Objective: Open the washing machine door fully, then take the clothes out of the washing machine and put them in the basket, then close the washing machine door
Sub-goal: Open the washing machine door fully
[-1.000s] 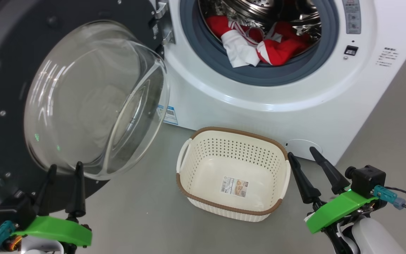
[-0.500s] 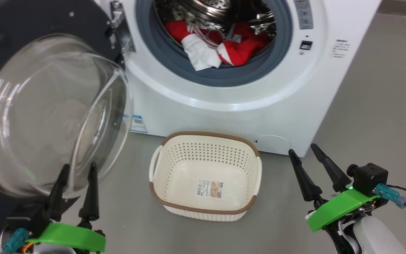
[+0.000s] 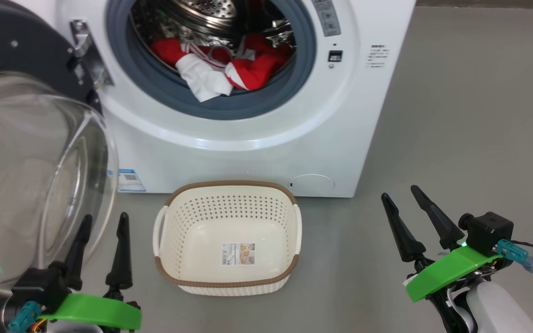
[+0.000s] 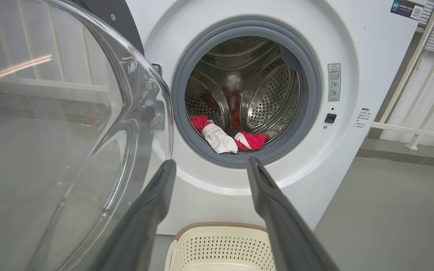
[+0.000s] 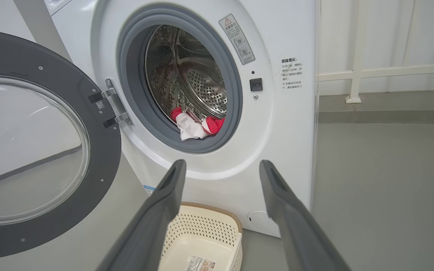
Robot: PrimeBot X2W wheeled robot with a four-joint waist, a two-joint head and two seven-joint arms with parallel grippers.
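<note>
The white washing machine (image 3: 248, 152) stands ahead with its round door (image 3: 26, 175) swung wide to the left, glass bowl bulging toward me. Red and white clothes (image 3: 220, 69) lie at the front of the steel drum, also seen as clothes (image 4: 226, 138) and clothes (image 5: 196, 127). The cream basket (image 3: 227, 282) sits on the floor before the machine, with just a paper label inside. My left gripper (image 3: 104, 222) is open at the lower left, beside the door's glass. My right gripper (image 3: 400, 196) is open at the lower right, above bare floor.
Grey floor (image 3: 470, 115) stretches to the right of the machine. A white railing (image 5: 356, 71) runs behind the machine's right side. The door's glass bowl (image 4: 51, 150) juts out close to my left fingers.
The whole head view has shifted: machine, door and basket slid left and the drum came lower in the picture, so the camera turned. Both grippers stay open in the same low corners.
</note>
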